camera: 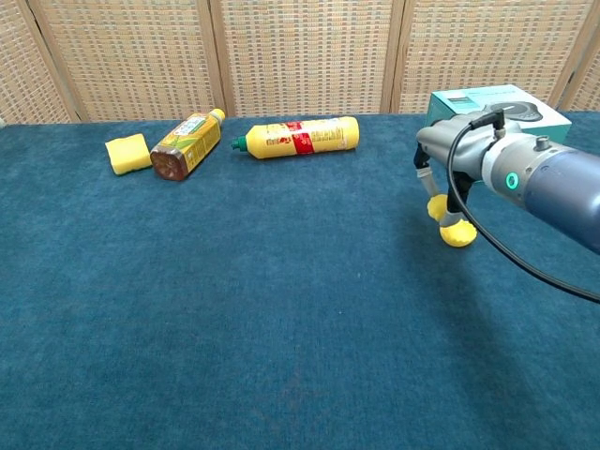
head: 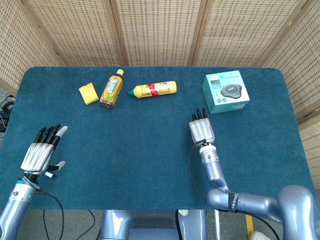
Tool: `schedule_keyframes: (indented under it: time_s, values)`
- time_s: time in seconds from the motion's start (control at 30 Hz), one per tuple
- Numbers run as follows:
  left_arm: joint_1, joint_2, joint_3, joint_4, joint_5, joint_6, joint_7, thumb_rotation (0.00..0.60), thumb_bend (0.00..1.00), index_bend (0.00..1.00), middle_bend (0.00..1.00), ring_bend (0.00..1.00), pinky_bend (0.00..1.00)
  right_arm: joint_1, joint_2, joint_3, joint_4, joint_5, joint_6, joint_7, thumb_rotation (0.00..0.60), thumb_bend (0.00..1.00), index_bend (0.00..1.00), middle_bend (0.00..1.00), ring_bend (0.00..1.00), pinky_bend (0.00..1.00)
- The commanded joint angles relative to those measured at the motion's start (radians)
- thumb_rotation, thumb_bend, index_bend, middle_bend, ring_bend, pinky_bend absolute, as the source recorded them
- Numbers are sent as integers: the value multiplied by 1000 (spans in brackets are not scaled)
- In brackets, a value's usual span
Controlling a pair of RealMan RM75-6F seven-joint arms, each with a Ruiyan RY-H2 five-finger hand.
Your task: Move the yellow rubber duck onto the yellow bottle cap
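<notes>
My right hand (camera: 457,161) hangs over the right side of the blue table and holds the small yellow rubber duck (camera: 438,207) beneath its fingers. The yellow bottle cap (camera: 458,234) lies flat on the cloth just below and right of the duck, very close to it; I cannot tell whether they touch. In the head view the right hand (head: 201,131) covers both duck and cap. My left hand (head: 40,152) rests open at the near left edge, fingers apart, holding nothing.
A teal box (head: 225,92) stands just behind the right hand. At the back left lie a yellow sponge (head: 88,93), a tea bottle (head: 111,88) and a yellow squeeze bottle (head: 154,89) on its side. Woven screens close off the back.
</notes>
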Motion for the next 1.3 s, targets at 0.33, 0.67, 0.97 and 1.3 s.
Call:
schedule_keyframes:
  time_s: [0.33, 0.67, 0.97, 1.3]
  values:
    - [4, 3, 1, -7, 5, 2, 6, 600, 197, 0, 0, 0, 0, -21, -11, -21, 55, -6, -23, 40, 600, 104, 582, 190, 17, 21]
    - [2, -1, -1, -3, -4, -8, 13, 600, 198, 0, 0, 0, 0, -23, -35, -22, 124, -2, -56, 59, 600, 105, 582, 190, 17, 21]
    - [0, -5, -2, -2, -7, -11, 21, 600, 198, 0, 0, 0, 0, -26, -45, -21, 153, -16, -60, 69, 600, 101, 517, 168, 0, 13]
    - [2, 0, -4, -3, -7, -12, 13, 600, 198, 0, 0, 0, 0, -35, -19, -20, 117, -25, -34, 50, 600, 86, 412, 114, 0, 0]
